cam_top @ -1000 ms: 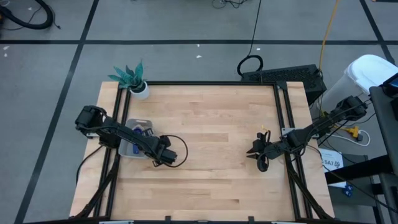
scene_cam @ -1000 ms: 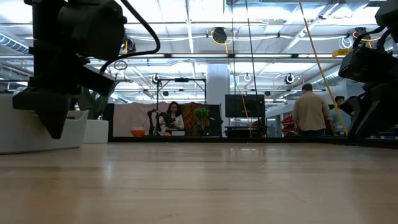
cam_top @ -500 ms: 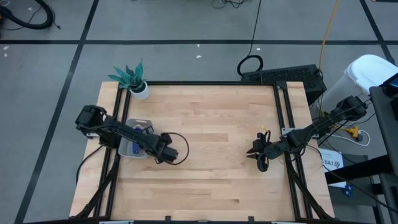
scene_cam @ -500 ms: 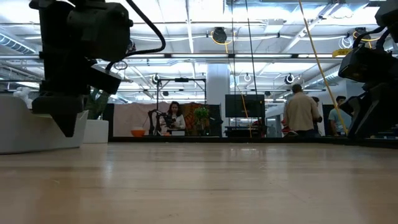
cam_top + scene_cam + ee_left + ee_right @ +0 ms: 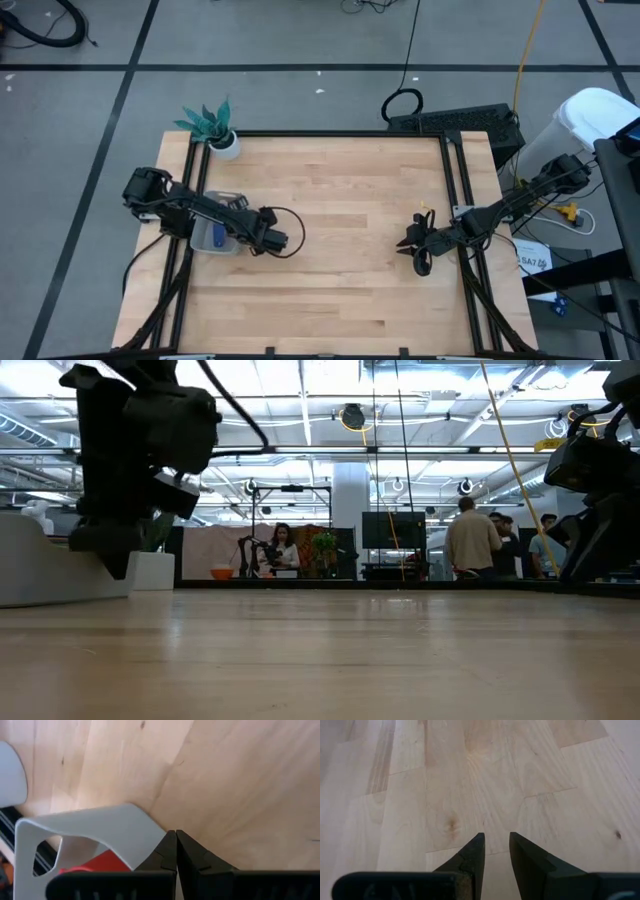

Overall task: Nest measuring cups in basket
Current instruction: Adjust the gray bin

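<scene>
The left gripper (image 5: 278, 240) hovered with its fingers pressed together on nothing, just beside the corner of the shallow pale grey-blue rectangular plastic basket (image 5: 205, 240) at the left edge of the light wooden table (image 5: 350, 200). Inside the basket lay the small plastic measuring cups (image 5: 232, 211); a red one (image 5: 92, 865) showed through its wall cut-out. They looked light, stiff and smooth, likely to slip, so a flat handle seemed the best place to pinch. The right gripper (image 5: 416, 252) waited near the right edge, fingers slightly apart and empty.
</scene>
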